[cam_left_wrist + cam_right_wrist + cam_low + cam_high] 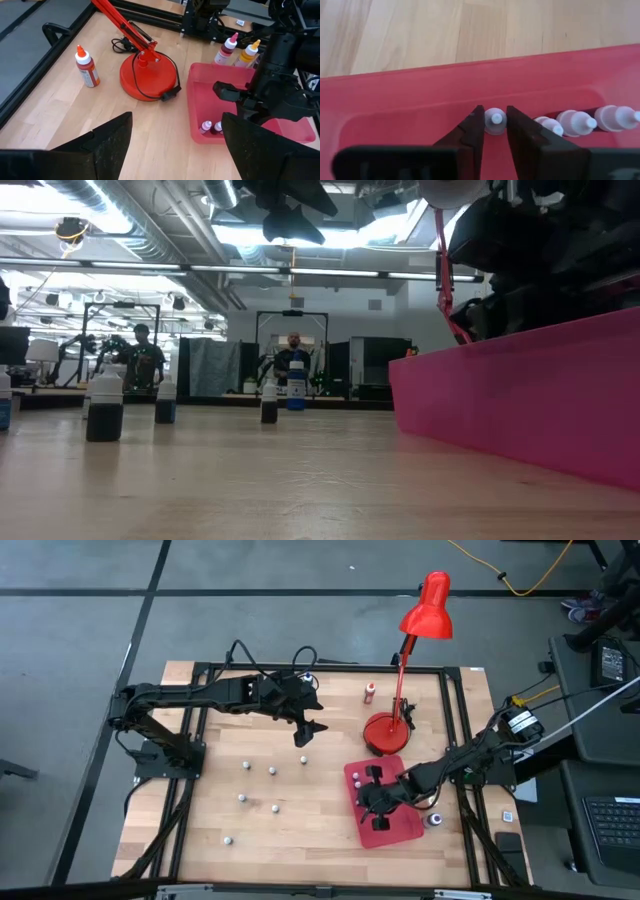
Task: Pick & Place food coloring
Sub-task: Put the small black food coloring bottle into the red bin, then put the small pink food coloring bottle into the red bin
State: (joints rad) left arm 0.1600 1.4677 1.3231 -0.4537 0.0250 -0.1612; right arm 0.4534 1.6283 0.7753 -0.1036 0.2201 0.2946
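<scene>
My right gripper [495, 126] hangs over the red tray [400, 825] at the table's near right, shut on a small pale-capped food coloring bottle [495, 120]. Three more small bottles [575, 121] lie in a row beside it inside the tray. Several tiny bottles [272, 771] stand upright on the wood at the table's middle left. They show again in the low view as small bottles [104, 408]. My left gripper [307, 730] waits open, high above the table's far middle, with nothing between its fingers [115, 140]. My right gripper pinches the small bottle between its two fingers [472, 131], which sit on opposite sides of the body just below the cap [496, 118]. The fingers slant down from the table's right. The bottle stands cap up inside the tray. Whether its base rests on the tray floor is hidden.
A red desk lamp stands on its round base [385, 732] just beyond the tray, its cord trailing. A red bottle [369, 691] stands near the far edge. Taller bottles [227, 49] stand beside the tray's right side. People stand in the room behind the table.
</scene>
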